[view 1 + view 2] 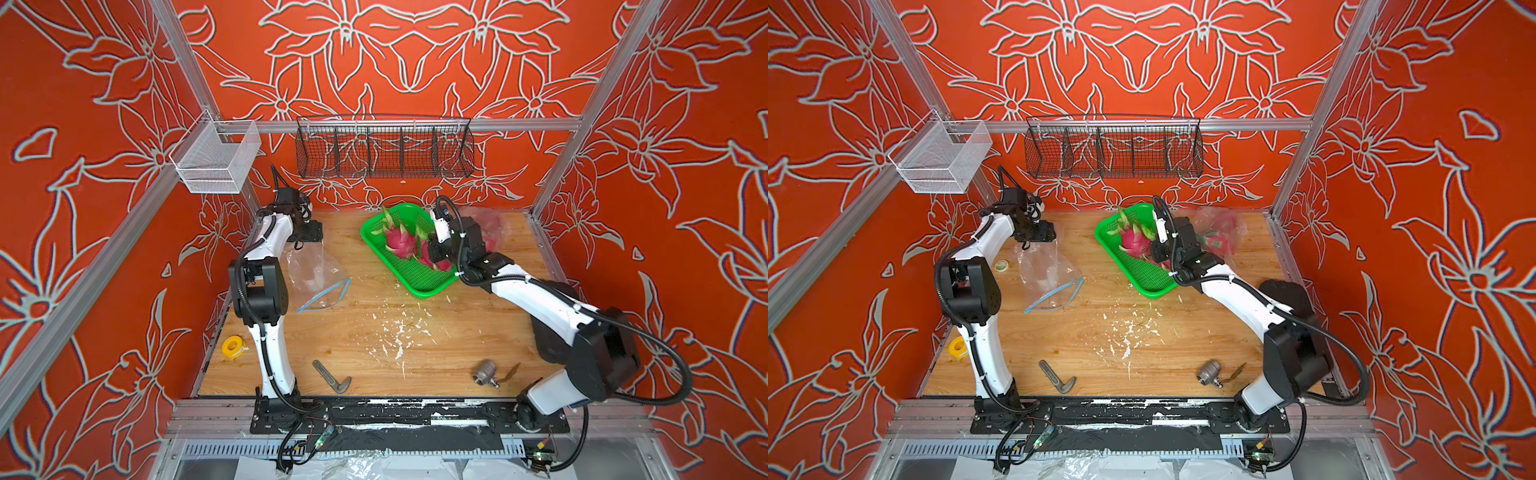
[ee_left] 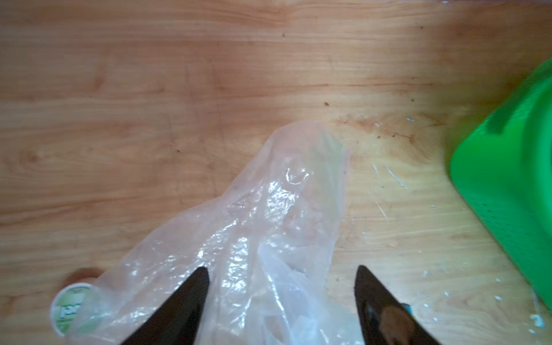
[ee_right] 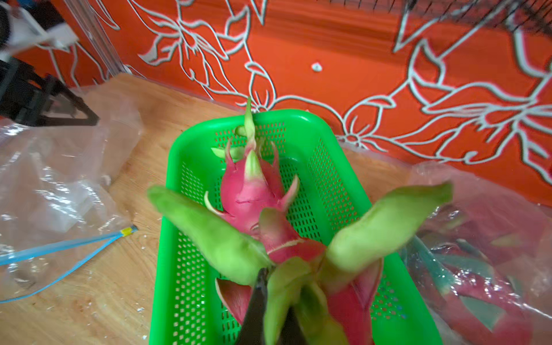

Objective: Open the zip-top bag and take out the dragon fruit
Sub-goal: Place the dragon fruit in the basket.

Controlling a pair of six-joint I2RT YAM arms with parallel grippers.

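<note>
Close up, right gripper [image 3: 276,286] pinched shut on a green scale of the near dragon fruit [image 3: 343,298], blurred, with the green basket [image 3: 337,167] behind it. Inside the basket, a far dragon fruit [image 3: 251,191] lying with its tip toward the orange wall [image 3: 298,44]. To one side on the wooden table [image 3: 104,298], an empty zip-top bag [image 3: 59,185], crumpled, its blue zip strip [image 3: 59,245] parted, with the left gripper [image 3: 83,118] near its far end. On the other side, just beside the basket, a second bag [image 3: 478,239], with what seems a bagged dragon fruit [image 3: 478,298] showing pink and green through the film.
</note>
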